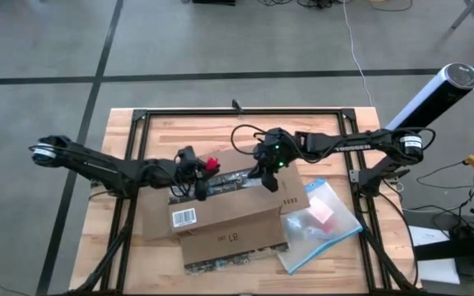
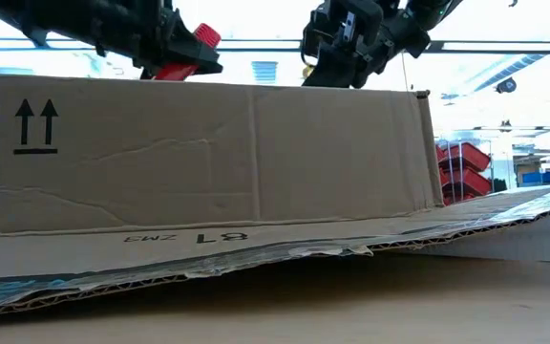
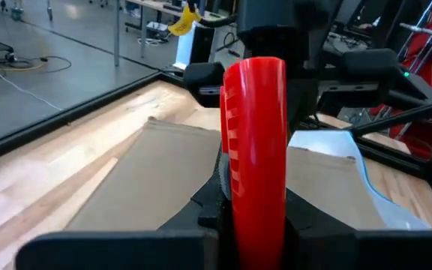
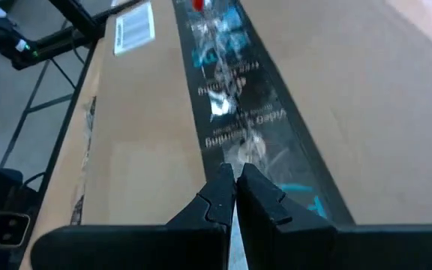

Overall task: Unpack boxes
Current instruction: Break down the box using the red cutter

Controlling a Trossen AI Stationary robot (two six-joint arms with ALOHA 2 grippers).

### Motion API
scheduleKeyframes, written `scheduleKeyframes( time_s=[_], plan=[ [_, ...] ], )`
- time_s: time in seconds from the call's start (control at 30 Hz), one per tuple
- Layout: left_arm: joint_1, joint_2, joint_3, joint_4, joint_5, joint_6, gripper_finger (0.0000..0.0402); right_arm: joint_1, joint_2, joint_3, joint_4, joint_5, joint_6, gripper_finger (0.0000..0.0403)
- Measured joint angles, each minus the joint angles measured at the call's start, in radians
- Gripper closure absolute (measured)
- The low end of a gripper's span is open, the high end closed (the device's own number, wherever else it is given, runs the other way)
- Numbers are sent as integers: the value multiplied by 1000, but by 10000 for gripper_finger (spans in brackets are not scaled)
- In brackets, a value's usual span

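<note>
We judge the box (image 1: 220,215) light but stiff, its taped seam slick; left gripper (image 1: 200,168) jaws clamp the red tool (image 3: 255,150), right gripper (image 4: 236,184) jaws shut just above the tape's right end.

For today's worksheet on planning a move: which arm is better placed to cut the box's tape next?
Probably the left: its gripper holds the red tool at the tape seam on the box. The right gripper is shut and holds no tool.

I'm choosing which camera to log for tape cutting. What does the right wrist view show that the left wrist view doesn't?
Only the right wrist view shows the printed tape strip along the box top, the white barcode label, and the right gripper shut just above that tape. Only the left wrist view shows the red tool close up, clamped in the left gripper. Both show the cardboard box and the wooden table.
</note>
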Motion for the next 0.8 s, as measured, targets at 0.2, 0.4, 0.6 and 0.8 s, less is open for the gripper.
scheduleKeyframes(
  time_s=[0.2, 0.4, 0.6, 0.8],
  plan=[
    [0, 27, 0, 55, 16, -1, 372, -8, 61, -36, -8, 1, 2, 403],
    [0, 9, 0, 67, 16, -3, 372, -31, 87, -39, -43, 51, 1, 403],
    [20, 10, 0, 89, 60, 9, 372, -103, 78, -40, -92, 88, 0, 403],
    [109, 71, 0, 214, 221, 64, 372, -146, 74, -40, -145, 78, -35, 403]
  ],
)
